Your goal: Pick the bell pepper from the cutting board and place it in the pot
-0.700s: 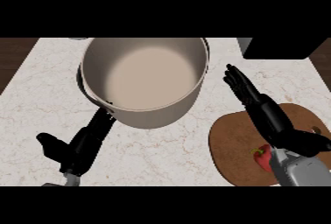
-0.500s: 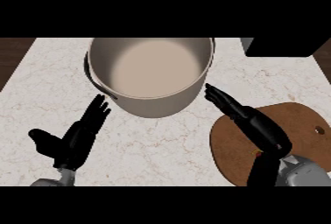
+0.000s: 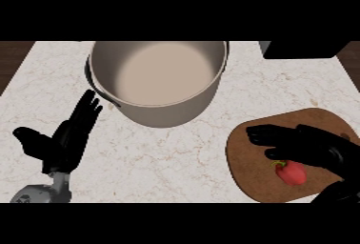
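A small red bell pepper [image 3: 291,172] lies on the round brown cutting board [image 3: 247,167] at the lower right. My right hand [image 3: 309,145] hovers over the board just above the pepper, palm down, fingers curved toward the left; it holds nothing. The large grey pot [image 3: 162,76] stands at the top centre, with nothing inside it. My left hand [image 3: 67,138] rests open at the lower left, fingers pointing up toward the pot's black handle [image 3: 102,93].
A black appliance [image 3: 306,47] sits at the counter's top right corner. Dark wood shows beyond the marble counter's left edge [image 3: 14,71]. Bare marble lies between the pot and the board.
My right hand has swung from pointing up toward the pot to lying across the board above the pepper, which now shows. The left hand has shifted slightly.
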Tool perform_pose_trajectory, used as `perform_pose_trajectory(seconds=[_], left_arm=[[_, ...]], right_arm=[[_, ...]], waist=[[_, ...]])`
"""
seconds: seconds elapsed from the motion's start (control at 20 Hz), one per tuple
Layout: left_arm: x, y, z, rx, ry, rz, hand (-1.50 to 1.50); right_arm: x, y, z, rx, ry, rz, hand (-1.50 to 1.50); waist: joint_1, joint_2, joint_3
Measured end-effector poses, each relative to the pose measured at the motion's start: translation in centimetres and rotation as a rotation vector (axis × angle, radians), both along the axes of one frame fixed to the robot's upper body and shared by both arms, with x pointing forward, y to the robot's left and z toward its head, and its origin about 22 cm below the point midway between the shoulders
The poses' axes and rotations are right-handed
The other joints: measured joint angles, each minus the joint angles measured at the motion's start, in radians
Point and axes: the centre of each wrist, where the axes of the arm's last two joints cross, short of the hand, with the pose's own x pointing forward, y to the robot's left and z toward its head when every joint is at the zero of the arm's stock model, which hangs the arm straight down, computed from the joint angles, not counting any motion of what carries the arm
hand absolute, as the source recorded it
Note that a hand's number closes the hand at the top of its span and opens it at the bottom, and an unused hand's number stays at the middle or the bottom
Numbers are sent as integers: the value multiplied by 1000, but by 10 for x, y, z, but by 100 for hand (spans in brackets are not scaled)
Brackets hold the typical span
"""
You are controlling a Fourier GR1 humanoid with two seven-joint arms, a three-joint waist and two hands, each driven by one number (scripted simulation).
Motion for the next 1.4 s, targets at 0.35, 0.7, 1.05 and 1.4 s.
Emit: perform_pose_trajectory(seconds=[0.35, 0.7, 1.05, 1.4], left_arm=[[5, -3, 16, 13, -1, 23, 0], [8, -12, 22, 21, 5, 26, 0], [6, -12, 26, 28, 8, 27, 0], [7, -13, 22, 22, 7, 10, 0]], right_arm=[[-5, -74, 45, -151, -286, -132, -150], [-17, -108, 95, -428, -482, -166, -150], [-32, -110, 103, -666, -521, -153, -150], [-41, -101, 84, -773, -495, -143, -150]], waist=[[-8, 6, -2], [-4, 7, -5], [-1, 6, -7], [8, 9, -8]])
